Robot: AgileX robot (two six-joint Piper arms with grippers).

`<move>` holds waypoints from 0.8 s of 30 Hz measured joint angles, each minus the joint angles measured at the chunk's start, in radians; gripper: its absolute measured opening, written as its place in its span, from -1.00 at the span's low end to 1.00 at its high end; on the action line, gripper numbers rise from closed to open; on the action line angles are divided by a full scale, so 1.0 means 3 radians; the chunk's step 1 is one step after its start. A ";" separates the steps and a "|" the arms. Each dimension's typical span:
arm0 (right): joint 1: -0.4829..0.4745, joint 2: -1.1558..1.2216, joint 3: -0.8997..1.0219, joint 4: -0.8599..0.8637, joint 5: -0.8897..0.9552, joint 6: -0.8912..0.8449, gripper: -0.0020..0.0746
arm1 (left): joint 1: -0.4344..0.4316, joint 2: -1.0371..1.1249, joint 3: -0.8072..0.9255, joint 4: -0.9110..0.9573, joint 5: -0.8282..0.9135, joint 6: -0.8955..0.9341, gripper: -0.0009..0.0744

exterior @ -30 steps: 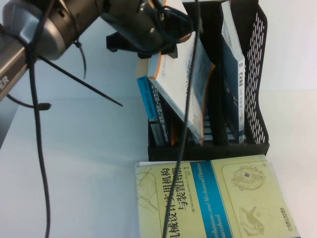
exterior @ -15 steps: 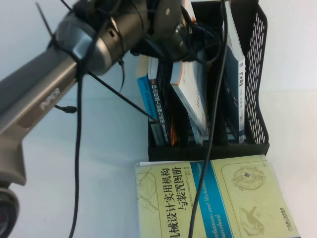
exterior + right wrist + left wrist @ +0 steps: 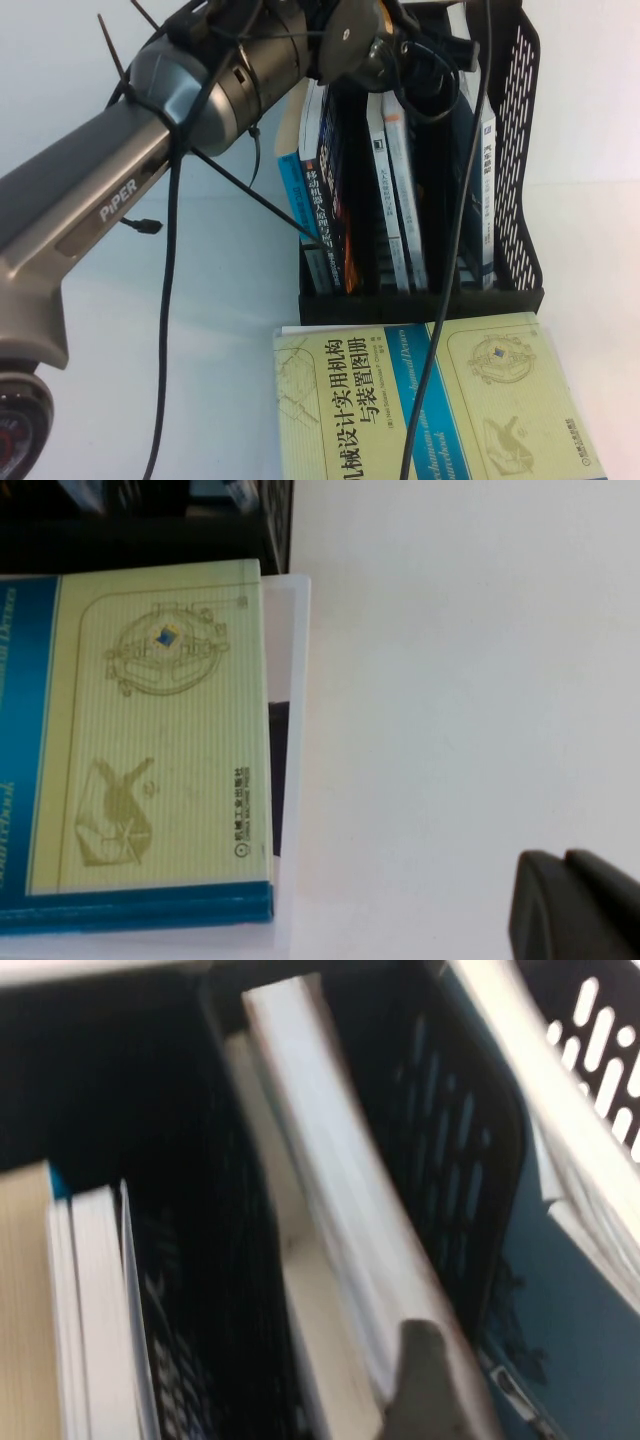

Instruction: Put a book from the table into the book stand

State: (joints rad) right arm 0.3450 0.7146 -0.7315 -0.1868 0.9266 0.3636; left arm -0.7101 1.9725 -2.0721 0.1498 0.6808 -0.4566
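The white worktop [image 3: 200,330] carries a black mesh book stand [image 3: 520,150], its top edge cut off by the frame. The left arm [image 3: 130,190] slants up from the lower left across to the stand's top, its wrist and cables hiding the upper ends of the books. A yellow-green book [image 3: 420,400] lies flat just before the stand, cropped at the bottom. A white-covered book [image 3: 392,200] stands nearly upright in a middle slot, directly under the left claw [image 3: 400,45]; whether that claw is spread or pinching cannot be told. Of the right claw [image 3: 575,905], only a dark blurred tip shows above bare worktop beside the yellow-green book; state unclear.
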 joint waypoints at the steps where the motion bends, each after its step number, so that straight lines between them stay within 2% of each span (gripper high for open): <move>1: 0.0000 0.0000 0.0000 0.0000 0.0000 -0.0014 -0.95 | 0.0000 0.0000 0.0000 0.0020 -0.0023 0.0060 0.17; 3: 0.0000 0.0000 0.0000 0.0007 0.0000 -0.0090 -0.95 | 0.0000 0.0000 0.0000 0.0063 -0.0033 0.0125 0.20; 5: 0.0000 0.0000 0.0000 0.0050 0.0000 -0.0205 -0.95 | 0.0000 -0.0027 0.0000 0.0123 -0.0020 0.0161 0.12; 7: 0.0000 -0.0008 0.0000 0.0126 0.0000 -0.0378 -0.95 | 0.0000 -0.0095 0.0000 0.0173 0.0025 0.0208 -0.08; 10: 0.0000 -0.0068 0.0000 0.0384 0.0000 -0.0833 -0.95 | 0.0000 -0.0271 0.0000 0.0276 0.0179 0.0306 -0.59; 12: 0.0000 -0.0140 0.0000 0.0668 0.0044 -0.1212 -0.95 | 0.0000 -0.0441 0.0000 0.0306 0.0330 0.0431 -0.83; 15: 0.0000 -0.0239 0.0000 0.1068 0.0279 -0.1730 -0.95 | 0.0000 -0.0731 0.0000 0.0323 0.0614 0.0638 -0.93; 18: 0.0000 -0.0278 0.0000 0.1173 0.0725 -0.1958 -0.95 | 0.0000 -0.0998 -0.0006 0.0344 0.1009 0.0914 -0.96; 21: 0.0000 -0.0285 0.0000 0.0971 0.1012 -0.1911 -0.95 | 0.0000 -0.1240 0.0001 0.0356 0.1480 0.1101 -0.97; 24: 0.0000 -0.0316 0.0000 0.0423 0.1018 -0.1627 -0.95 | 0.0000 -0.1563 0.0191 0.0342 0.1635 0.1158 -0.97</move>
State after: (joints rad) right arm 0.3450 0.6200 -0.7315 -0.0598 1.2321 -0.1244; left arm -0.7101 1.5036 -2.0148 0.2524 1.1714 -0.1093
